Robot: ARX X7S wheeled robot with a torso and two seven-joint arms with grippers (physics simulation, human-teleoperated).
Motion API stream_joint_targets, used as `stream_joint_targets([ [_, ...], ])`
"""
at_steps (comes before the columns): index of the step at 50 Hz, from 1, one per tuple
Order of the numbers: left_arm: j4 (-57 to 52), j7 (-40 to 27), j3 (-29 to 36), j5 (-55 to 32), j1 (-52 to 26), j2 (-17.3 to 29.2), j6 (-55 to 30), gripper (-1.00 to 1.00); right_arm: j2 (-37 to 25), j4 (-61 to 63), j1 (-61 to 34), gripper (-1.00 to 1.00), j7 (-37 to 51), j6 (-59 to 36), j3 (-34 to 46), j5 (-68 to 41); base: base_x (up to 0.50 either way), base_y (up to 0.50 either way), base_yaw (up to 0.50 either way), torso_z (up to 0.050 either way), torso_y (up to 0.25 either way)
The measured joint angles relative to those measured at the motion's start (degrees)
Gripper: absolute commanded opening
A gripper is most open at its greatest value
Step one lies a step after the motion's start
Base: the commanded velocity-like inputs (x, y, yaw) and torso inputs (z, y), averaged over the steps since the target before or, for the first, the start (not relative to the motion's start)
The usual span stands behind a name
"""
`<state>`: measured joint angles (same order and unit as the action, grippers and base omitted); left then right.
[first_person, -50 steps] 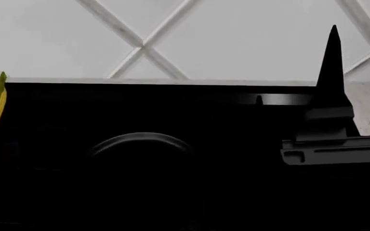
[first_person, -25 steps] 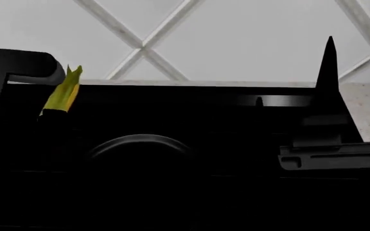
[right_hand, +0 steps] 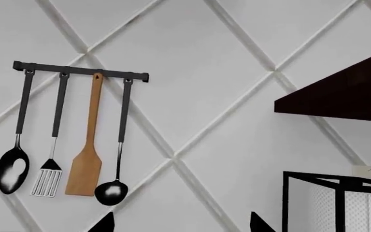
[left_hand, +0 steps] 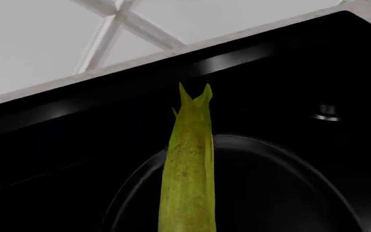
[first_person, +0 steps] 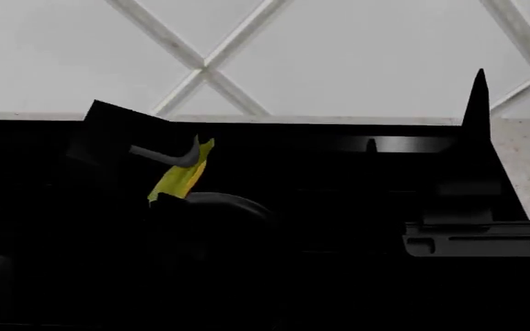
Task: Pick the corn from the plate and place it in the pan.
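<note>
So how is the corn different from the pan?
The corn is yellow-green, while the pan is black with a thin greyish rim. The corn is long and slender with pointed tips; the pan is round and much wider. The corn is held up in the air, tilted, by the left gripper; the pan rests on the dark cooktop below it.

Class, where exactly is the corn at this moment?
In the head view, the corn sits left of centre, held by the left pincer just above the pan rim; the left wrist view shows it over the pan.
</note>
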<state>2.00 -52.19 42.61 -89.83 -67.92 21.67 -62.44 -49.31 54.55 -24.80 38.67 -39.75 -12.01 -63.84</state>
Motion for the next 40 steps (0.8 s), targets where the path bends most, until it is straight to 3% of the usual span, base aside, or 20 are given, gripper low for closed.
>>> stream_joint_targets([
  [40,1.2,3.9,5.8,4.8,7.9,-1.4,1.9,-1.0,-1.9,0.8,3.0,1.0,1.4,1.0,-2.5,-2.7,0.0,0.0,0.0,0.0,0.0],
])
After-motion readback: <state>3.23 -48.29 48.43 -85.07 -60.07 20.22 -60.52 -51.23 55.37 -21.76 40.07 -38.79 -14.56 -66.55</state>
